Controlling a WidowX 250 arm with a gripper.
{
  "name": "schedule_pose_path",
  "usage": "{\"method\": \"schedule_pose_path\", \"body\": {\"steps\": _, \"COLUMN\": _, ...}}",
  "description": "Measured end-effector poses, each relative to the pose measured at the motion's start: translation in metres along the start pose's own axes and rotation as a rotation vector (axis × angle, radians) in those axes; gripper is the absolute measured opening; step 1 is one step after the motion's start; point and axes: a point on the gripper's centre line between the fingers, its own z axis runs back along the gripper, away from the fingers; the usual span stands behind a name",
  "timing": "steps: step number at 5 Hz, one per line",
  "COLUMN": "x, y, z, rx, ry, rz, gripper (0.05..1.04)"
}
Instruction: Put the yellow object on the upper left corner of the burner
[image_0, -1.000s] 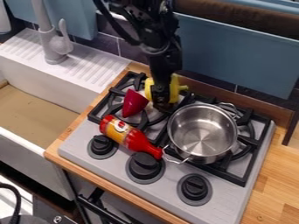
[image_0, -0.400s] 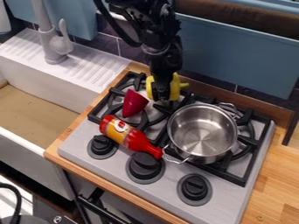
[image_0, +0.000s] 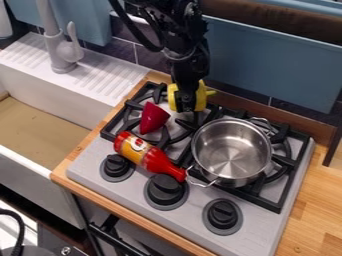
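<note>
You can see the yellow object (image_0: 201, 98), with rounded body and a short stub which points to the right. Its middle is hidden from you. It is at the back side of the left burner (image_0: 115, 123), whose black grate lies flat; whether they touch, you cannot tell.

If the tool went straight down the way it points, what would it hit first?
Probably the black burner grate under the tool. The yellow object shows on both sides of it and could be touched first; depth is unclear.
</note>
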Motion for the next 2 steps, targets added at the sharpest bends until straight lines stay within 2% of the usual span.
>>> {"method": "schedule_pose_path", "body": {"steps": 1, "x": 0.0, "y": 0.004, "z": 0.006, "rx": -0.033, "ry": 0.005, "rz": 0.032, "gripper": 0.778}}
{"method": "schedule_pose_path", "body": {"steps": 2, "x": 0.004, "y": 0.008, "z": 0.029, "rx": -0.028, "ry": -0.019, "rz": 0.06, "gripper": 0.778}}
